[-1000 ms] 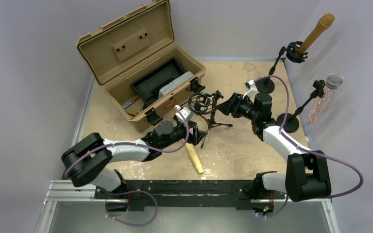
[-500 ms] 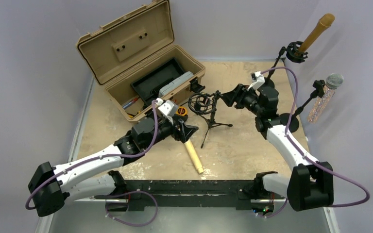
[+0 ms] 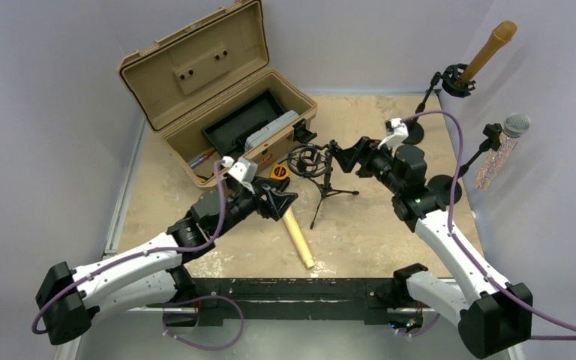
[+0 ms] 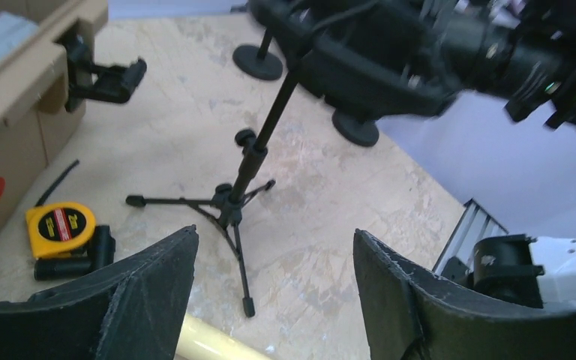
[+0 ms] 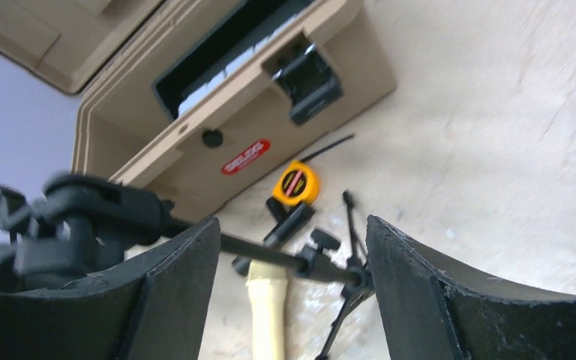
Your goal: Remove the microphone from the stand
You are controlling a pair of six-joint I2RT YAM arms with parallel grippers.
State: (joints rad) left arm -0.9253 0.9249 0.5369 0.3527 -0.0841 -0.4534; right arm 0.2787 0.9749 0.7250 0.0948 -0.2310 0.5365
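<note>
The mic (image 3: 298,241) lies flat on the table (image 3: 379,229), just beside the tripod stand (image 3: 328,189) & clear of the ring clip (image 3: 307,160) up top, which looks empty, so IMO the job on this stand reads as not done yet. The left gripper (image 4: 274,247) hangs over the mic's top end, fingers spread wide w/ nothing btwn them; prob. there b/c that's where the mic rests. The right gripper (image 5: 289,240) sits level w/ the stand's upper rod near the ring, fingers also apart & pinching nothing. That spot would suit bracing the light tripod vs. tipping. A tape measure (image 3: 279,172) lies btwn the case (image 3: 187,75) & the stand. A brown mic (image 3: 491,46) & a silver-topped mic (image 3: 516,125) sit in their own stands at far right, well apart from both arms.
</note>
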